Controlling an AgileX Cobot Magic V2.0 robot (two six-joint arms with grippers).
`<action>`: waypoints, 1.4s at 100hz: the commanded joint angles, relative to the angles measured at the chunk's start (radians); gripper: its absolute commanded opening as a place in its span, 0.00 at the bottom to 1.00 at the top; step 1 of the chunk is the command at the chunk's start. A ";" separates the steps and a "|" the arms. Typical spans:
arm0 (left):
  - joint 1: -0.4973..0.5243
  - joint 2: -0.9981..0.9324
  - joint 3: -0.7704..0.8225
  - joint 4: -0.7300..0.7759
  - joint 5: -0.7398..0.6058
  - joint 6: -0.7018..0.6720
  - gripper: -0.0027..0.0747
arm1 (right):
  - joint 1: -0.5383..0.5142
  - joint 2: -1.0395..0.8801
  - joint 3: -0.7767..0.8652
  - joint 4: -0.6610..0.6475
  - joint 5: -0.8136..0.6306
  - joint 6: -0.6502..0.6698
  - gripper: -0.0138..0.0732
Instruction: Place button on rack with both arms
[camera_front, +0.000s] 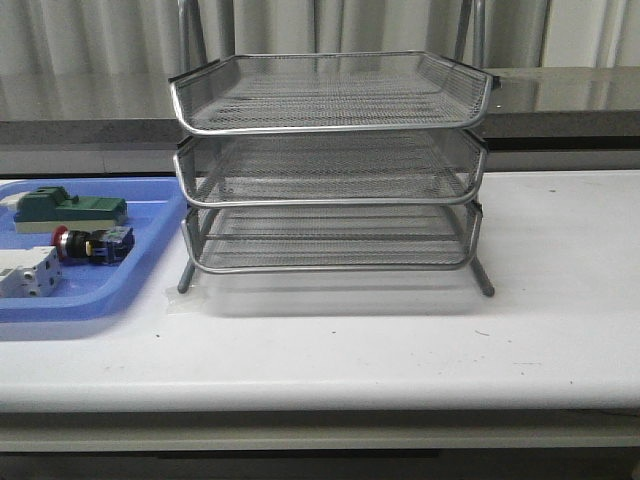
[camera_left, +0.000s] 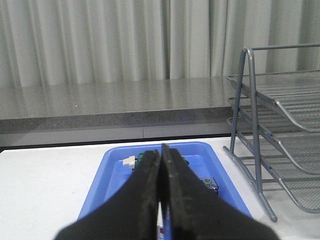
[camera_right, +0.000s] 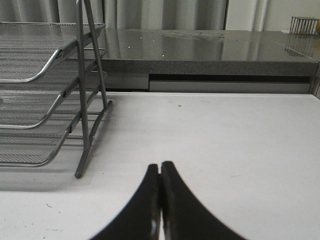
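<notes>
Pale curtains hang behind our white table, where the rack stands mid-table, open fronts toward us, so any tier looks reachable. The button lies on its side in the blue tray left of the rack, between a green block and a white terminal block. Our left gripper is pressed shut, holding nothing, short of the tray on our side, the button partly in view just right of its fingers. Our right gripper, likewise shut and empty, waits right of the rack, well apart from the button.
</notes>
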 joint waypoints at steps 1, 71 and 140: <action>-0.010 -0.032 0.034 -0.007 -0.083 -0.009 0.01 | -0.004 -0.016 0.001 -0.004 -0.083 -0.003 0.09; -0.010 -0.032 0.034 -0.007 -0.083 -0.009 0.01 | -0.004 -0.016 0.001 -0.004 -0.083 -0.003 0.09; -0.010 -0.032 0.034 -0.007 -0.083 -0.009 0.01 | -0.004 0.186 -0.379 0.041 0.187 -0.003 0.09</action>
